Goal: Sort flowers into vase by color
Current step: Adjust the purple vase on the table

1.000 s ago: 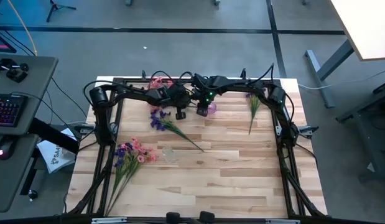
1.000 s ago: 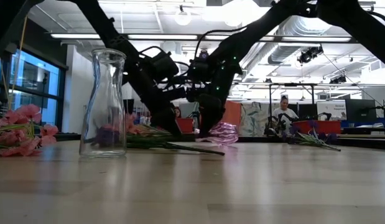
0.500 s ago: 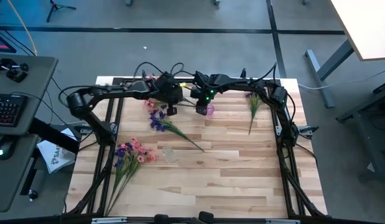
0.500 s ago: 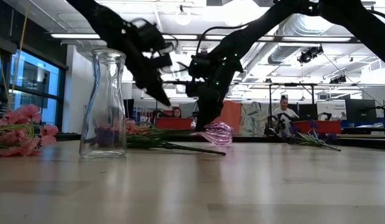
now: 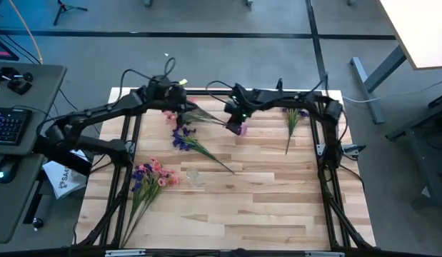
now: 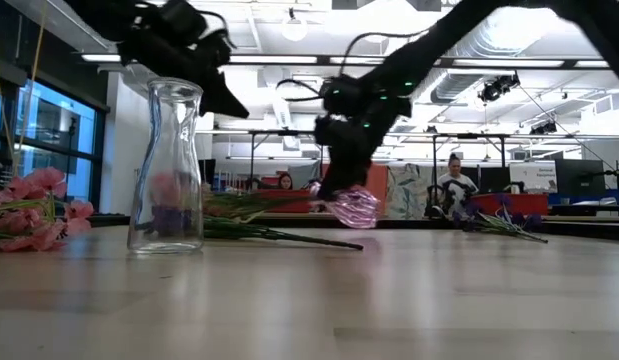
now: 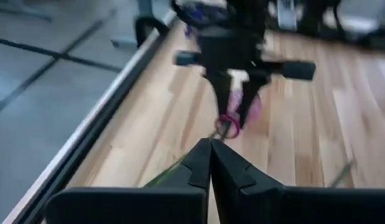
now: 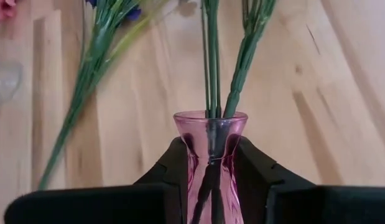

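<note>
Right wrist view shows the right fingers (image 8: 213,163) gripping a tilted pink vase (image 8: 211,158) whose stems (image 8: 212,56) may slide out, while the left fingers (image 7: 211,163) stay closed on nothing.

Floor: grey concrete (image 5: 228,18) crossed by dark lines, upper frame.
Furniture: grey desk (image 5: 24,100) with keyboard (image 5: 8,123) at left edge; pale tabletop (image 5: 420,28) upper right.
Windows: tall blue-lit panes (image 6: 44,150) at left.
Light: ceiling lamp (image 6: 294,25) and exposed ductwork (image 6: 489,45) overhead.
</note>
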Robot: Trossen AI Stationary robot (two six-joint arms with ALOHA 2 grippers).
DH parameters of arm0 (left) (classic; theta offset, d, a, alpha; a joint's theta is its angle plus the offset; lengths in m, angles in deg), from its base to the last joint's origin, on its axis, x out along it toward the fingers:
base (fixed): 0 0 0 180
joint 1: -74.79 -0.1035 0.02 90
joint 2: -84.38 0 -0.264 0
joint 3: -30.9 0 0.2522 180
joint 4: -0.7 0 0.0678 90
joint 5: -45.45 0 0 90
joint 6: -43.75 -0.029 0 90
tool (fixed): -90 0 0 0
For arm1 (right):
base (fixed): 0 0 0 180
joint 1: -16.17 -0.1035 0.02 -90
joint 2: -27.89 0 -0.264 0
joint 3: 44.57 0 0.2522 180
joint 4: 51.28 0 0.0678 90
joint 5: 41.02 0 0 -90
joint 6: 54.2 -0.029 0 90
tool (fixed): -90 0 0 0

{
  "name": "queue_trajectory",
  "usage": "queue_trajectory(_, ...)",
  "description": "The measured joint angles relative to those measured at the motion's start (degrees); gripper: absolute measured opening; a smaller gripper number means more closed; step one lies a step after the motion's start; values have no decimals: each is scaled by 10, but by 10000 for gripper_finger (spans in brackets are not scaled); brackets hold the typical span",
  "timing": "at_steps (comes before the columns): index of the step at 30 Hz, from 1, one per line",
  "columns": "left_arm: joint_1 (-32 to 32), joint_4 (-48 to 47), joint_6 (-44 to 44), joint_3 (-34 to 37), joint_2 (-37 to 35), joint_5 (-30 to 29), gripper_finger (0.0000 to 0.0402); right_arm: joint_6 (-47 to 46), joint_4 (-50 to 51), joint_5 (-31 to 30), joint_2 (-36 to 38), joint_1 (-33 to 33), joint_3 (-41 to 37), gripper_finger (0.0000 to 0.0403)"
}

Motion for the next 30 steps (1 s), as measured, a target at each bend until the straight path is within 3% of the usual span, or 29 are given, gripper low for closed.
queue_trajectory(6, 0, 185, 107, 73, -29, -10, 0, -99, -151, 1, 85, -3, -149, 71)
queue_trajectory(15, 25, 240, 233, 81, -36, -2, 0, -239, -385, -28, 146, -19, -321, 71)
queue_trajectory(21, 37, 322, 281, 81, -52, -2, 0, -277, -506, -39, 166, -25, -368, 71)
queue_trajectory(30, 36, 332, 337, 81, -78, 28, 0, -279, -604, -40, 173, -35, -373, 71)
